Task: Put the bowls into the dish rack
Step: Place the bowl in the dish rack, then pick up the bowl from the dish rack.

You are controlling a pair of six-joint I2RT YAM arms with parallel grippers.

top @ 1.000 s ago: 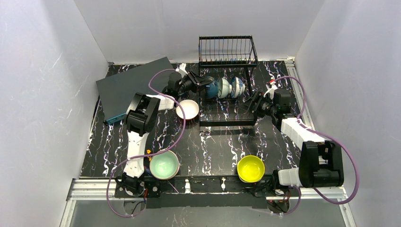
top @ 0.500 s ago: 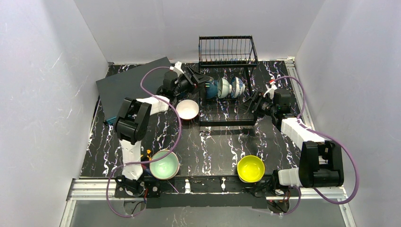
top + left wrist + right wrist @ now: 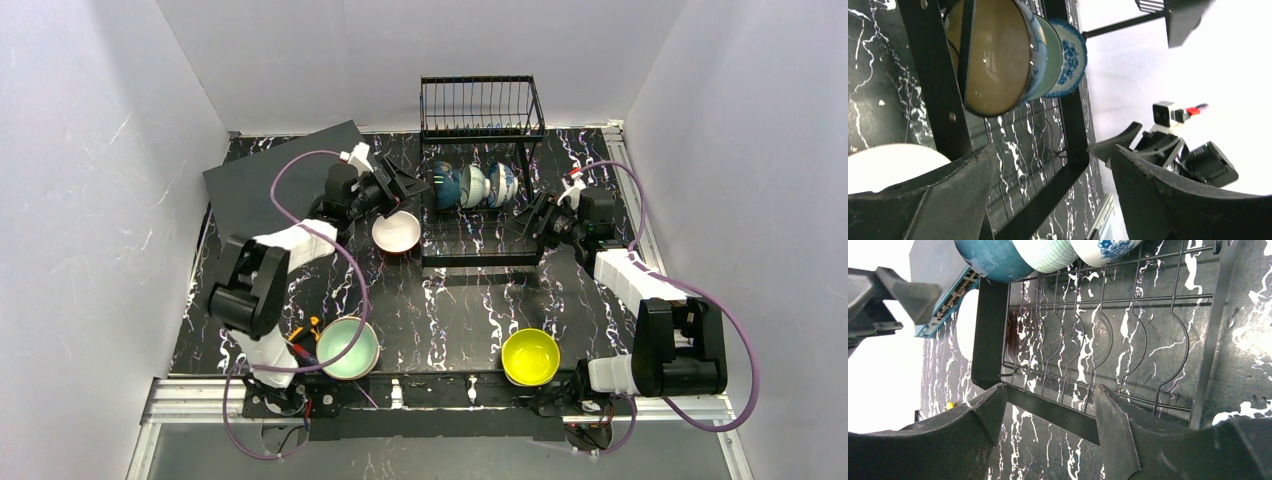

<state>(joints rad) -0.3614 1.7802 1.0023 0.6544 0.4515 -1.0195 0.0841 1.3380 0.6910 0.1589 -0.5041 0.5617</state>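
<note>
Black dish rack (image 3: 478,260), three bowls (image 3: 472,185) on edge, mouths leftward, both end effectors (image 3: 408,188) (image 3: 530,220) wide.

Six bowls (image 3: 473,185): three in the one rack (image 3: 480,259) far back, a white bowl (image 3: 397,231) left of it, a green bowl (image 3: 347,348) and a yellow bowl (image 3: 530,356) near; one box (image 3: 265,180) far left.

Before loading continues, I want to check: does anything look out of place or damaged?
The dark grey flat box at the far left lies askew, turned against the edges of the table. The three bowls in the dish rack stand on edge in a tidy row. Nothing looks spilled or broken.
</note>
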